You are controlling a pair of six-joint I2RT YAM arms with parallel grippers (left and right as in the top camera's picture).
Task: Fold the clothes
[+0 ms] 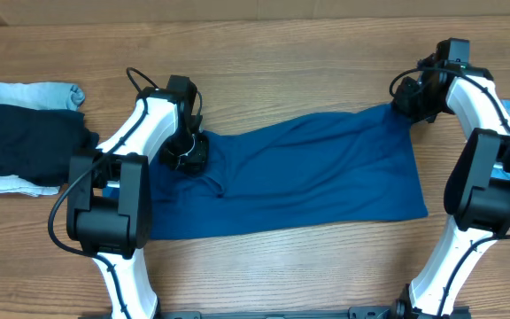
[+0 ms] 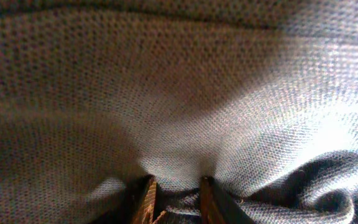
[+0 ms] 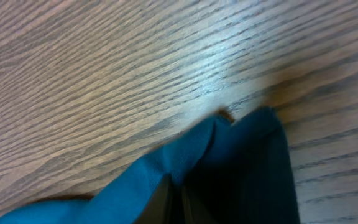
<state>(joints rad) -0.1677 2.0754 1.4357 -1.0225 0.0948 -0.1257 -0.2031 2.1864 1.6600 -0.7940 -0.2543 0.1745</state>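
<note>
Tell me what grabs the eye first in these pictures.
The royal-blue shirt spread across the middle of the wooden table dominates. The left gripper rests part open on its fabric near the left end, and the right gripper is shut on its far right corner. A near-black garment stacked with light-blue pieces sits at the table's left edge.

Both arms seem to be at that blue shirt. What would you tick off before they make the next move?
1. Left gripper pinching the blue shirt: not ok, its fingers are part open on the fabric.
2. Right gripper shut on the shirt's far right corner: ok.
3. Shirt lying smooth: not ok, creases run out from the left gripper.
4. Shirt's left edge: cannot tell, the left arm hides it.
5. Dark folded garment out of the way: ok, it lies to the left, apart from the shirt cloth that shows.
</note>
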